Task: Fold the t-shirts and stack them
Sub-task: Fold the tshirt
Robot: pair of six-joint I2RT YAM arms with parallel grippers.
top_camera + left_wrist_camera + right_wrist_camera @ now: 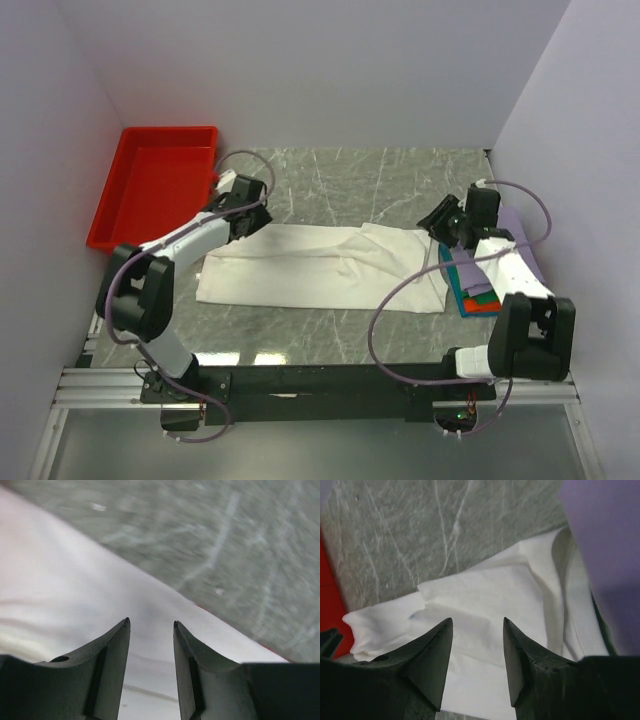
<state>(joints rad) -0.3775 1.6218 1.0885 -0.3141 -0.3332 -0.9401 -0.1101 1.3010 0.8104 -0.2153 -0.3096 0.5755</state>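
Observation:
A large white t-shirt [320, 268] lies folded lengthwise in a long strip across the middle of the table. My left gripper [243, 212] is open, low over its far left end; the cloth [75, 605] fills the lower left of that wrist view with a thin red line at its edge. My right gripper [440, 222] is open above the shirt's right end [490, 595], holding nothing. A stack of folded shirts, lavender [515, 235] on top with teal, green and orange edges [478, 297], sits at the right, partly under the right arm.
A red plastic tray [155, 185] stands at the far left against the wall. White walls close in the table on the left, back and right. Grey marble tabletop [380, 180] shows behind the shirt.

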